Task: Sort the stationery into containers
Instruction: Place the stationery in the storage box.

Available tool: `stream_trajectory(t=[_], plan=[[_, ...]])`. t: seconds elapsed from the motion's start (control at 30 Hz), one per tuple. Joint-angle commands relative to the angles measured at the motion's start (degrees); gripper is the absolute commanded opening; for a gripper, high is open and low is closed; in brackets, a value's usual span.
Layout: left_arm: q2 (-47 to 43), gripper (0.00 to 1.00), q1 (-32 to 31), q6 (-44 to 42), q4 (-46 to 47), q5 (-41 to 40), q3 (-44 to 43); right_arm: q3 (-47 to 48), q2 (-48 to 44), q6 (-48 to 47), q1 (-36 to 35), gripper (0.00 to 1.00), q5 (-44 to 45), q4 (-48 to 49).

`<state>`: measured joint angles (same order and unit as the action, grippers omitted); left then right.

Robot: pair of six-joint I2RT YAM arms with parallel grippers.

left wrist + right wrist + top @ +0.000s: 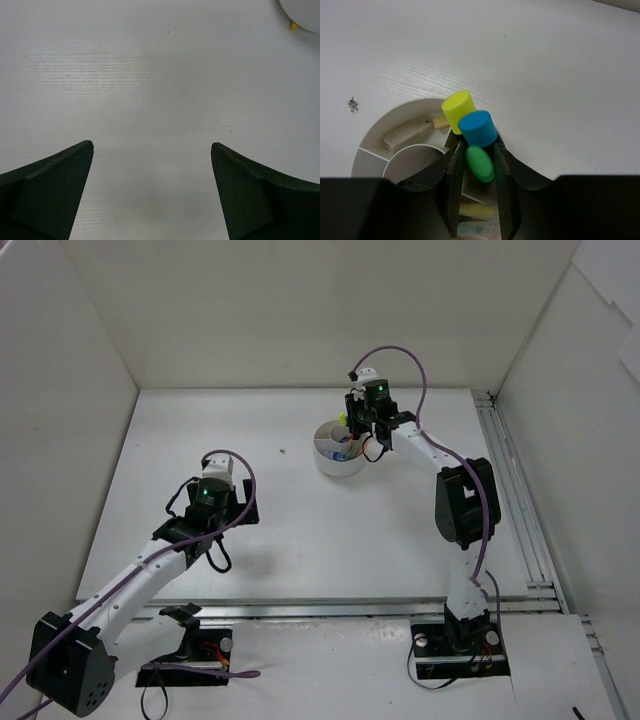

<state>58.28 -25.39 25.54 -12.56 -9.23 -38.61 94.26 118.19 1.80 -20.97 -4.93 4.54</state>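
Top external: sorting looks nearly finished, with the last highlighter at the tub.
Top external shows the tub [322, 452] far and right of centre on the table [300, 550], with no loose stationery visible around it; left wrist shows the left gripper [152, 145] spread wide and holding nothing; right wrist shows the right gripper [477, 147] narrowly straddling the green highlighter [480, 163], which stands in the tub beside the blue highlighter [477, 129] and yellow highlighter [457, 107], with an eraser [407, 134] to their left. I cannot tell whether the green one is gripped or freed.
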Motion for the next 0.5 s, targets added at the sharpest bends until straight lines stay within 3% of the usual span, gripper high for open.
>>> stream_trajectory(t=[0.0,0.07,0.1,0.13,0.2,0.47], plan=[[-0.36,1.00,0.43,-0.93,2.98,0.44,-2.35,1.19,-2.79,0.75,0.49,0.28,-1.31,3.11],[-0.80,1.00,0.43,-0.93,2.97,0.53,-2.35,1.72,-3.76,0.57,0.49,0.24,-1.49,3.11],[-0.89,1.00,0.43,-0.93,2.98,0.79,-2.35,2.33,-4.19,0.57,0.58,0.29,-1.23,3.02],[-1.24,1.00,0.43,-1.02,2.80,0.88,-2.26,2.77,-4.72,1.27,0.49,0.47,-0.88,2.68],[-1.59,1.00,0.43,-1.02,2.71,0.97,-2.26,3.65,-5.51,1.45,0.58,0.64,-0.35,1.80],[-5.45,1.00,0.43,-0.93,1.31,1.94,-2.17,-0.46,-16.58,1.98,0.41,0.75,-0.52,2.40]])
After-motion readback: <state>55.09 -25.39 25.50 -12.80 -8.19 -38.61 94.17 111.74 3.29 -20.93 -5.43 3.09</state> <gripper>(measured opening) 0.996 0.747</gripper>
